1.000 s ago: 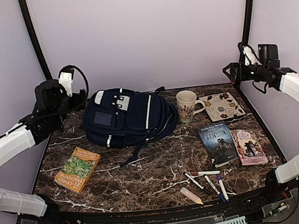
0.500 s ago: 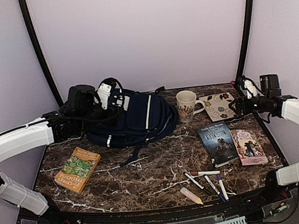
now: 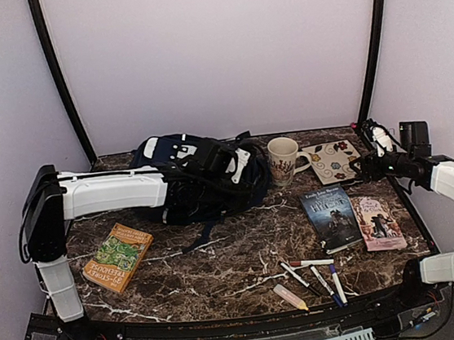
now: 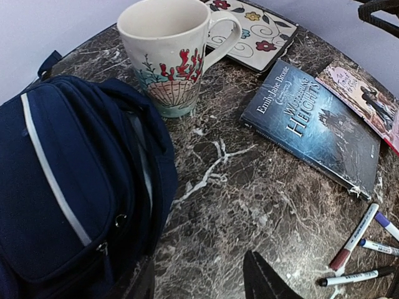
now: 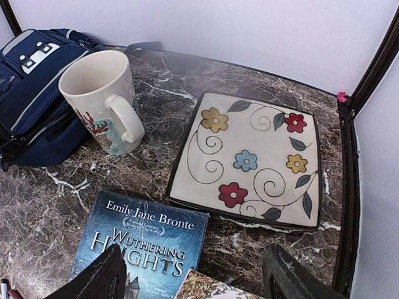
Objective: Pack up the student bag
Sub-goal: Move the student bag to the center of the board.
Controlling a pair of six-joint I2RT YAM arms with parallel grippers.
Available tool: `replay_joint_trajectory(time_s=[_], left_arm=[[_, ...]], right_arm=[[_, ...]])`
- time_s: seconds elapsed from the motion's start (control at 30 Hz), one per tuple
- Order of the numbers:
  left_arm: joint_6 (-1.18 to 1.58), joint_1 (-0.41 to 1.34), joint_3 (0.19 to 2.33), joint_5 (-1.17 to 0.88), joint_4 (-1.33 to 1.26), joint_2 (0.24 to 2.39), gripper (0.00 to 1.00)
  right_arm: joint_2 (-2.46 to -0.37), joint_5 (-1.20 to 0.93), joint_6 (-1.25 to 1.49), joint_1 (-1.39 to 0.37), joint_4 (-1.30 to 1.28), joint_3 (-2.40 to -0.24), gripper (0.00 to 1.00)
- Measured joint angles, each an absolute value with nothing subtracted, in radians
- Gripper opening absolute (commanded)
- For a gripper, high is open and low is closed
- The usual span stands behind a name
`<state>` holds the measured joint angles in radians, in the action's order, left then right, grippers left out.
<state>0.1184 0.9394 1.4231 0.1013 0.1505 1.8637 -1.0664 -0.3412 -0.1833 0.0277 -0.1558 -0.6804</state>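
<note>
The navy student bag point(image 3: 187, 179) lies at the back left of the marble table, its right side showing in the left wrist view point(image 4: 56, 187) and its top corner in the right wrist view point(image 5: 37, 75). My left arm reaches across the bag. Its gripper point(image 3: 243, 166) is open and empty over the bag's right edge, the fingers straddling bare table point(image 4: 199, 283) beside the bag. My right gripper point(image 3: 364, 167) is open and empty, hovering over the near edge of the flowered plate point(image 5: 246, 159) and the blue book point(image 5: 143, 249).
A white mug point(image 3: 283, 160) stands right of the bag. A blue book point(image 3: 331, 217) and a pink book point(image 3: 378, 222) lie at the right. An orange book point(image 3: 118, 256) lies front left. Several markers point(image 3: 313, 275) and a pink stick point(image 3: 291, 296) lie near the front edge.
My left arm swung right across the bag, from its left side to its right edge. My right gripper came down and inward, close to the plate and blue book.
</note>
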Motion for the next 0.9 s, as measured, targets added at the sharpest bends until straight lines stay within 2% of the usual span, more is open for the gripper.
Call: replay_joint_trajectory(time_s=[0.2, 0.3, 0.33, 0.47, 0.9], left_arm=[[0.128, 0.947, 1.584, 0.106, 0.176, 2.042, 0.46], [0.133, 0.947, 1.654, 0.128, 0.178, 2.113, 0.29], [0.133, 0.947, 1.674, 0.137, 0.179, 2.134, 0.26], [0.137, 0.947, 1.740, 0.184, 0.187, 2.191, 0.29], [0.154, 0.931, 1.808, 0.259, 0.187, 2.274, 0.29]], right_arm=[[-1.066, -0.341, -0.213, 0.028, -0.135, -0.674, 0.75], [-1.064, -0.340, -0.224, 0.028, -0.126, -0.673, 0.75], [-1.063, -0.341, -0.228, 0.029, -0.125, -0.673, 0.75], [-1.061, -0.341, -0.232, 0.030, -0.118, -0.673, 0.75], [-1.061, -0.342, -0.250, 0.033, -0.108, -0.673, 0.75]])
